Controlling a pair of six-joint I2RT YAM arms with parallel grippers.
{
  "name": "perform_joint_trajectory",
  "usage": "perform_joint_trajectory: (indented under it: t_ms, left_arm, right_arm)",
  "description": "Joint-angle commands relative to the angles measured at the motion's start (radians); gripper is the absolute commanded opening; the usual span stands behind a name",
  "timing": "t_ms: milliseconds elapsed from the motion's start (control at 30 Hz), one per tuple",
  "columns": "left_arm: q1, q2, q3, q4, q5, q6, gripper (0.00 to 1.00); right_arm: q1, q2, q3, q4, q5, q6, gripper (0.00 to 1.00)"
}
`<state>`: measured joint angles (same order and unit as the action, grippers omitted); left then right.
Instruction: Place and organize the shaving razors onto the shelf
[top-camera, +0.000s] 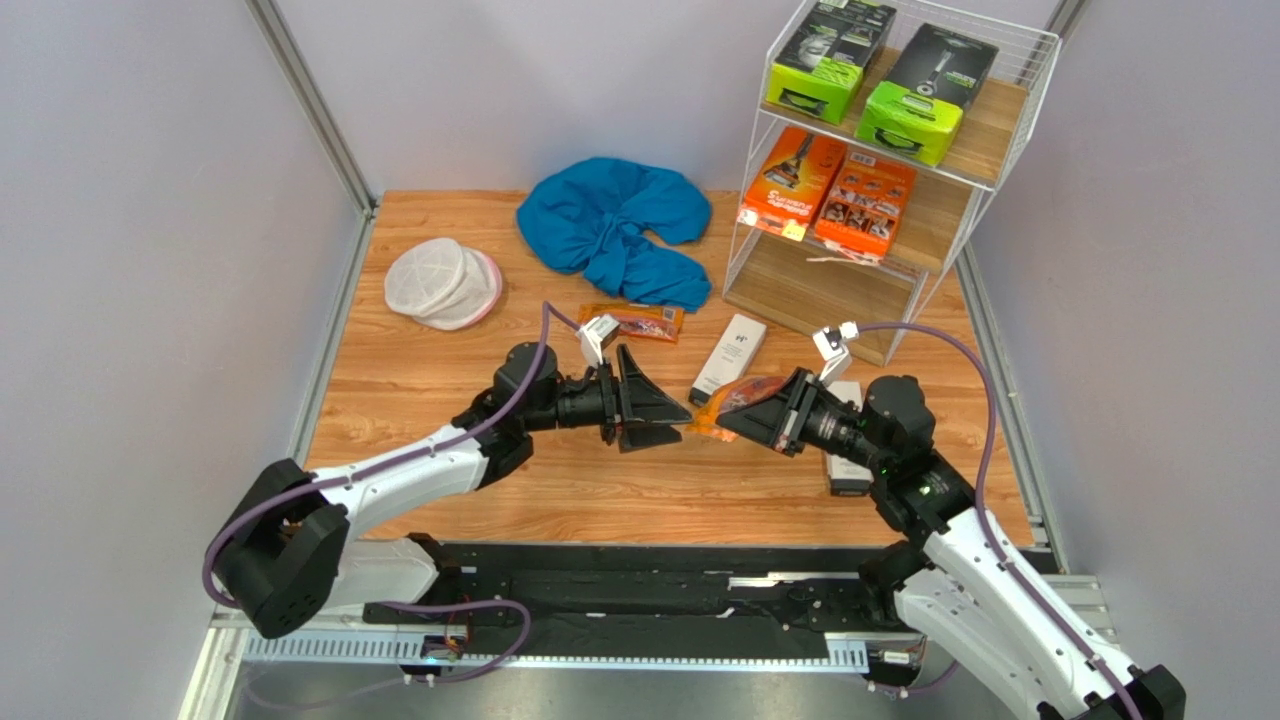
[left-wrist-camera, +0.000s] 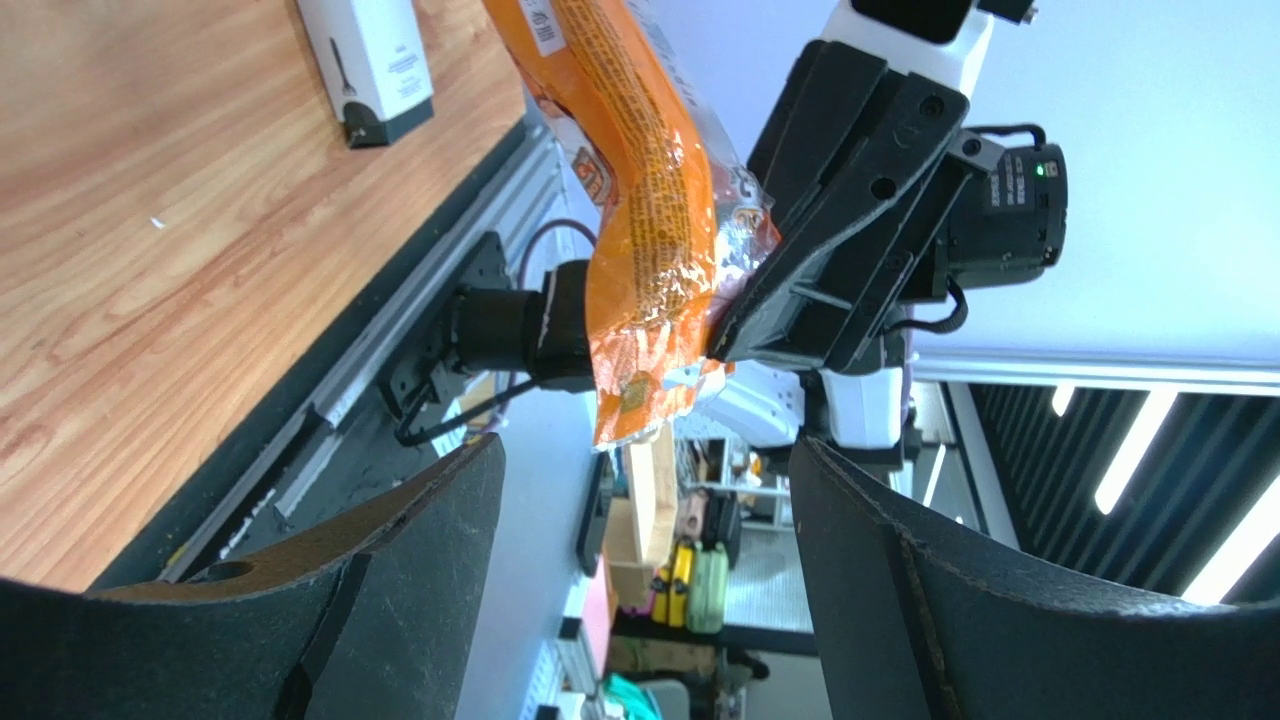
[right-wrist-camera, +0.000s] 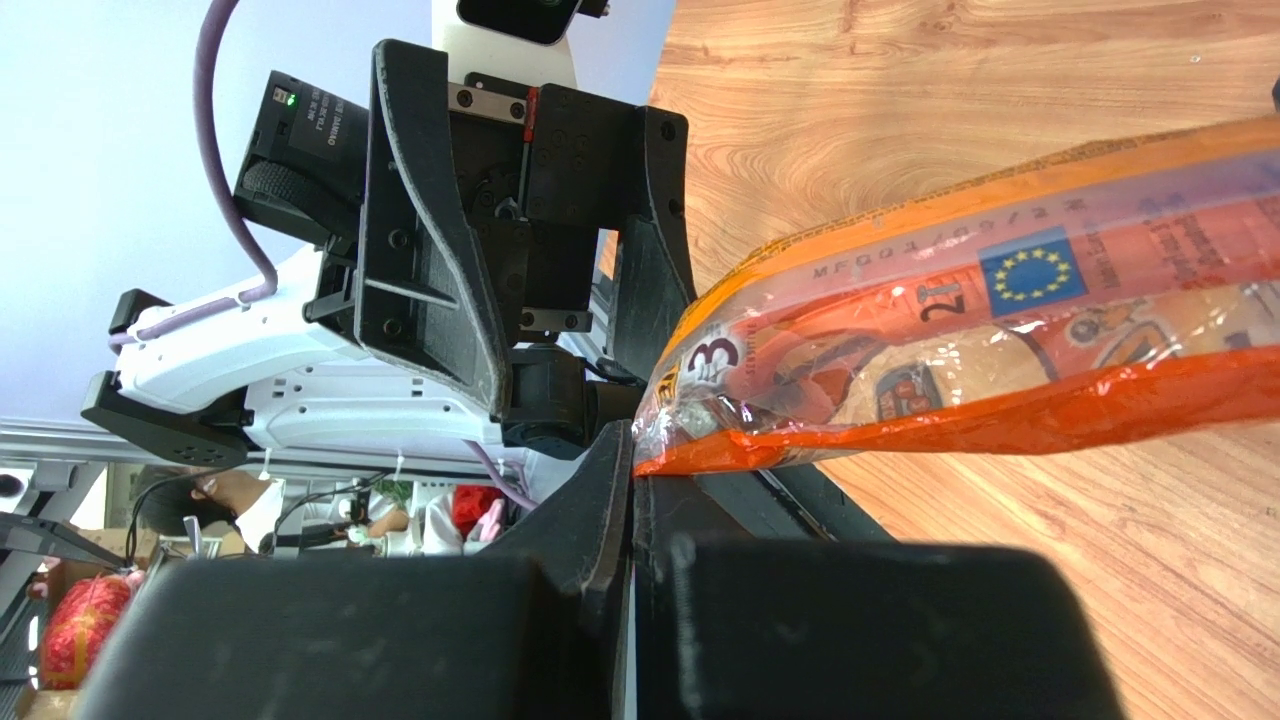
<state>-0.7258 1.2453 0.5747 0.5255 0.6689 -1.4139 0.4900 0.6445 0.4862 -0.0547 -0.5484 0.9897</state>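
Observation:
My right gripper (top-camera: 762, 408) is shut on the edge of a clear orange-trimmed bag of razors (top-camera: 733, 402) and holds it above the table; its closed pads (right-wrist-camera: 634, 495) pinch the bag (right-wrist-camera: 977, 345). My left gripper (top-camera: 664, 405) is open and faces the bag's free end, which hangs just beyond its fingertips (left-wrist-camera: 646, 450) without touching; the bag (left-wrist-camera: 646, 195) is in the upper middle of that view. The shelf (top-camera: 984, 165) at the back right carries two lime-green boxes (top-camera: 879, 68) on top and two orange cartons (top-camera: 830, 188) on the middle board. A slim white box (top-camera: 729, 357) and a second bag (top-camera: 639, 321) lie on the table.
A blue cloth (top-camera: 616, 225) lies at the back centre and a round white mesh pouch (top-camera: 442, 282) at the back left. Another white box (top-camera: 846, 438) lies partly under my right arm. The shelf's bottom board (top-camera: 812, 293) is bare.

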Motion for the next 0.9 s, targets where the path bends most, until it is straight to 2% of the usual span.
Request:
perform_joint_trajectory:
  t_ms: [0, 133, 433, 700, 800, 867]
  left_arm:
    - [-0.001, -0.020, 0.011, -0.043, -0.046, 0.032, 0.79]
    - [-0.011, 0.038, -0.016, 0.151, -0.040, -0.081, 0.79]
    - [-0.060, 0.153, 0.016, 0.321, -0.051, -0.183, 0.79]
    - [-0.078, 0.292, -0.013, 0.684, -0.126, -0.365, 0.78]
    - [-0.096, 0.374, -0.003, 0.816, -0.144, -0.427, 0.76]
    - [-0.113, 0.425, 0.008, 0.872, -0.147, -0.444, 0.68]
  right_arm:
    - [0.005, -0.016, 0.035, 0.039, -0.002, -0.003, 0.00]
    - [0.005, -0.020, 0.023, 0.047, -0.008, 0.013, 0.00]
    - [0.013, -0.034, -0.001, 0.107, -0.010, 0.033, 0.00]
    - [0.035, -0.042, -0.026, 0.118, -0.013, 0.038, 0.00]
    - [0.042, -0.046, -0.034, 0.116, -0.012, 0.037, 0.00]
    - [0.045, -0.048, -0.038, 0.118, -0.010, 0.038, 0.00]
